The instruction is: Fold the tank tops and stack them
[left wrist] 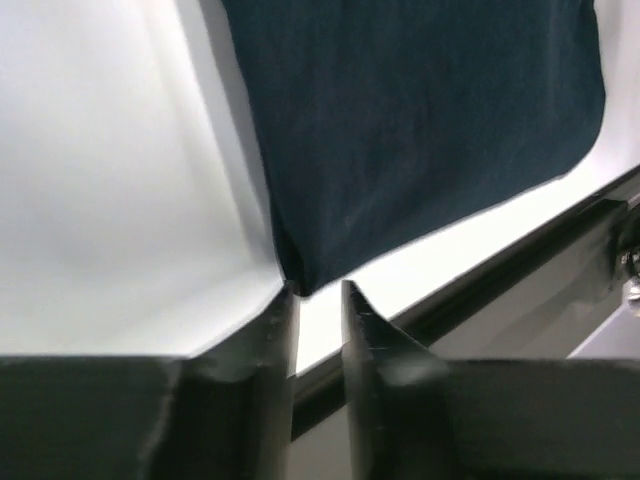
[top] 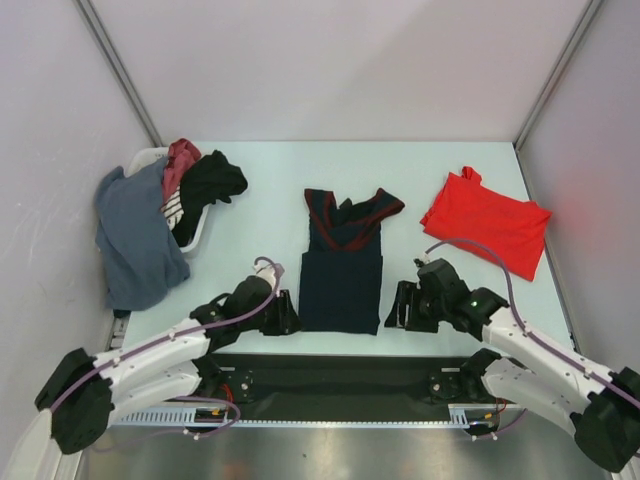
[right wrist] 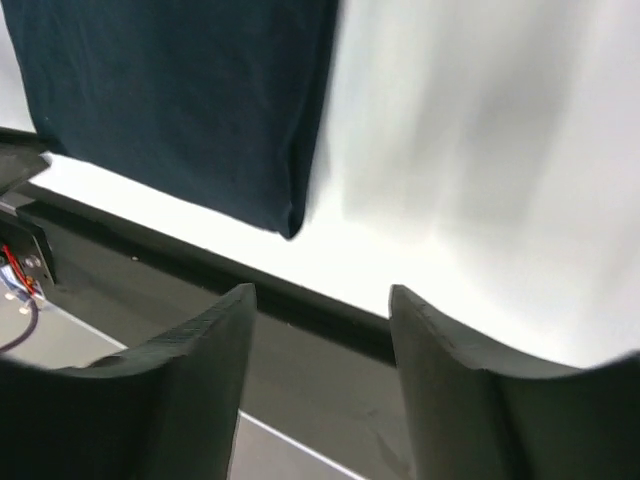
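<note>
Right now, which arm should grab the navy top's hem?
Likely left: left gripper sits at a near corner of the navy tank top, jaws barely parted; right gripper stands open, clear of its corner.

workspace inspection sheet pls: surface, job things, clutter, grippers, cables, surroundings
surface: pale table, no marks seen
job's things: navy tank top flat at centre by the front edge, straps rumpled; red tank top far right, apart, not stacked
clutter: white basket far left, blue-grey cloth draped over it, black cloth spilling out
grippers: left gripper slightly open at the navy top's corner, empty; right gripper open near its other front corner, empty
cables: lilac cables loop along both arms
surroundings: plain walls, grey corner posts
</note>
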`<state>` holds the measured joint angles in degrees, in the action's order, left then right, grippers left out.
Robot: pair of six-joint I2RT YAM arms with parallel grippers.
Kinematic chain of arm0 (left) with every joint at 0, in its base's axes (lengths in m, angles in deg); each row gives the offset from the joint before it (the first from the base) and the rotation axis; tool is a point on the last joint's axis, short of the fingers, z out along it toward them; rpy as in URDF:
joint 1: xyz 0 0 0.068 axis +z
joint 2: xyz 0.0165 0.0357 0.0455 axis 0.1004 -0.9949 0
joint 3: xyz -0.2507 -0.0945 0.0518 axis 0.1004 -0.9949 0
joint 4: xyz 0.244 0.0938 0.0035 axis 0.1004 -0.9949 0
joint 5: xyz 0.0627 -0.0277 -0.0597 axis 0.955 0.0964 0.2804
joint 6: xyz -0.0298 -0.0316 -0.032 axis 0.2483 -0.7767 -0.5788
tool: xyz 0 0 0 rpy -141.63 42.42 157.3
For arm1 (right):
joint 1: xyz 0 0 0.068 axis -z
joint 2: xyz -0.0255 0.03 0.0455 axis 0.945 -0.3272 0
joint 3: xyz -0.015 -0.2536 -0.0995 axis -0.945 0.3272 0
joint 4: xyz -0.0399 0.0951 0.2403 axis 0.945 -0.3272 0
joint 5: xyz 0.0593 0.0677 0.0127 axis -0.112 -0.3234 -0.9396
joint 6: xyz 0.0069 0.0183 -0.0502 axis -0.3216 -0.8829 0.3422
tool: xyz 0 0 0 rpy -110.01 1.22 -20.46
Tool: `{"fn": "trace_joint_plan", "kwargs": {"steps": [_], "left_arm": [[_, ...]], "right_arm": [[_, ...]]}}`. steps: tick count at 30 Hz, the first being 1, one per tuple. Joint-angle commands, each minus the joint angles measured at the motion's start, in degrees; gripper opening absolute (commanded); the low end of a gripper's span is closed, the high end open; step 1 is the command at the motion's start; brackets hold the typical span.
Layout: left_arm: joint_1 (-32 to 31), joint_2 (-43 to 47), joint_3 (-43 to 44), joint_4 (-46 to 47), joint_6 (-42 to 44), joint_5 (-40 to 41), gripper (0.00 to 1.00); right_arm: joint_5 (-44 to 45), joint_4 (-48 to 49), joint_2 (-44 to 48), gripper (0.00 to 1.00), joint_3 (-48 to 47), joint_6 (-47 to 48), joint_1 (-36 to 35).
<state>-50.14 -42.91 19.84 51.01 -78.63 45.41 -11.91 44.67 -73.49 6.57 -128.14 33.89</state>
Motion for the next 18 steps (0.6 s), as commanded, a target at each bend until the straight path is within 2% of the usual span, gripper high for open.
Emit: {"fn": "trace_joint_plan", "kwargs": {"steps": [1, 4, 5, 8, 9, 11, 12, 16, 18], "left_arm": [[-1.49, 5.78, -0.25, -10.29, -3.11, 4.96, 0.50], [-1.76, 10.17, 0.54, -15.04, -3.73, 6.63, 0.69], [-2.20, 11.75, 1.24, -15.74, -3.91, 7.06, 0.71], [-3.42, 11.95, 4.22, -16.45, -4.26, 7.33, 0.71], [-3.87, 11.51, 5.37, -16.54, -4.00, 8.20, 0.71], [-5.96, 8.80, 8.87, -15.67, -3.73, 9.35, 0.69], [-6.85, 7.73, 10.20, -14.97, -3.56, 9.61, 0.68], [-11.86, 1.67, 15.92, -10.40, -3.91, 11.11, 0.66], [-13.71, -1.76, 17.68, -5.75, -4.69, 11.02, 0.65]], "right_arm": [[4.72, -6.41, 3.62, 0.65, -2.88, -2.09, -0.17], [5.59, -4.66, 1.97, 0.66, -5.78, -1.21, 0.80], [7.25, -4.82, -1.26, 0.66, -7.53, -0.95, 1.15], [10.96, -3.69, -6.81, 0.67, -13.32, 0.98, 2.38], [12.96, -2.20, -10.57, 0.71, -14.57, 1.07, 4.47], [12.37, 0.35, -13.85, 0.77, -17.64, 1.34, 7.03], [11.58, 2.80, -17.26, 0.83, -18.62, 1.08, 10.00], [11.58, 10.54, -25.25, 0.88, -22.05, -2.08, 14.50], [7.91, 16.14, -28.52, 0.93, -23.36, -5.77, 15.83]]}}
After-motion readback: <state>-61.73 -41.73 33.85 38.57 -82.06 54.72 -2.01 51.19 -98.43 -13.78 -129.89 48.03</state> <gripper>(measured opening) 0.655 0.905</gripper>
